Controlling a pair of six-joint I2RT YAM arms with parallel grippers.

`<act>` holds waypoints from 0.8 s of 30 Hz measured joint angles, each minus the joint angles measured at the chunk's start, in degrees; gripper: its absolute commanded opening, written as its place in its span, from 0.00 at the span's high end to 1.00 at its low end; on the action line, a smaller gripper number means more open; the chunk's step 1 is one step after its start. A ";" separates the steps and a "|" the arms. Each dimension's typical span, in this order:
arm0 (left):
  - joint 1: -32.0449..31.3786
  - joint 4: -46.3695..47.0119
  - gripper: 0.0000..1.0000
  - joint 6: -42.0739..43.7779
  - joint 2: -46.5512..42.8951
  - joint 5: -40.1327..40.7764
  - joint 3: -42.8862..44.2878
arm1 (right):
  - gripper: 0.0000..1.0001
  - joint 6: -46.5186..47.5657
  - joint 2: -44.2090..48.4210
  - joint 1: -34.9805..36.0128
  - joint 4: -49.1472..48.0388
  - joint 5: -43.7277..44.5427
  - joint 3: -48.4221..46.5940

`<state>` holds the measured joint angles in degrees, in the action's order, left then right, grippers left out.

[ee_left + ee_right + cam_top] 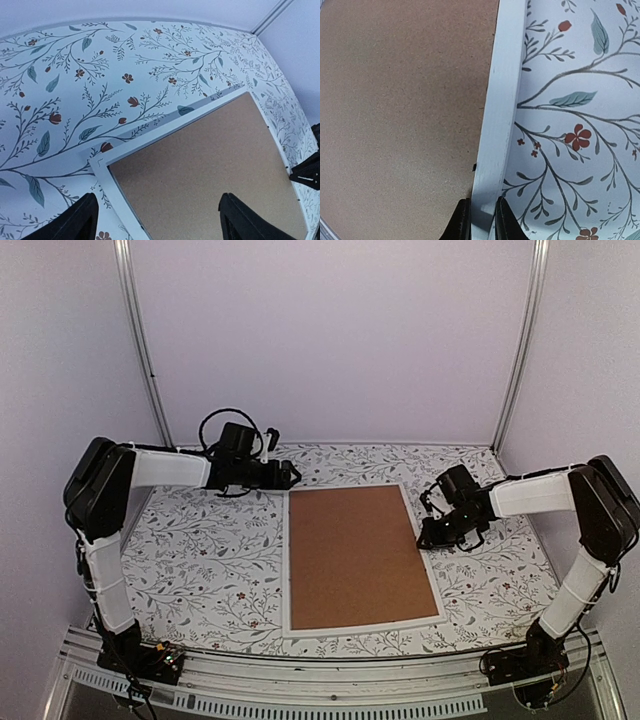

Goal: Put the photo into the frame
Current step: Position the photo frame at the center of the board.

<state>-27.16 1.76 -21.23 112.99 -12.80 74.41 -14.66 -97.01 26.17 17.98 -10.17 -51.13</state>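
1. Left gripper (pixel 288 476), the black claw with two fingers on the left arm, hangs near the far edge of the table (pixel 200 560). The table is a flat top with a white cloth on it. The cloth has grey twigs, blue-green leaves and little red flowers.
2. Its two black fingers (pixel 80 222) are spread wide apart. They float just above the far left corner of the white frame and hold nothing.
3. That big, thin white frame (pixel 286 560) is a rectangle. It lies flat in the middle of the table. Its long sides run from the near edge toward the far edge.
4. A plain brown board (pixel 355 555) fills the inside of the white frame, from strip to strip. The photo cannot be seen from any view.
5. On the right, the right gripper (pixel 426 537), a black claw like the other one, sits at the right long side of the white frame, closer to the far end than the near end.
6. Its fingers (pixel 462 222) are pressed together on the white strip of that side. One finger is on the brown board side and one is on the flowery cloth side, so they pinch the strip.
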 measured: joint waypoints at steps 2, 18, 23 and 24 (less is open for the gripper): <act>0.02 -0.02 0.14 2.19 0.02 0.15 0.17 | 0.93 1.55 -1.05 -0.07 0.44 -0.72 -1.25; 0.24 -6.75 0.14 16.37 5.84 -4.98 6.64 | 0.60 14.75 -11.19 -0.09 4.02 -8.22 -14.60; 0.33 -8.87 0.14 18.29 8.41 -6.12 8.26 | 0.50 16.28 -11.19 -0.09 4.09 -9.09 -17.33; 0.35 -9.27 0.15 18.58 9.03 -6.25 8.83 | 0.49 16.59 -11.19 -0.09 4.24 -9.35 -17.99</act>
<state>-26.81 -7.51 -2.66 122.02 -19.05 83.24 1.93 -108.20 26.09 22.22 -19.53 -69.12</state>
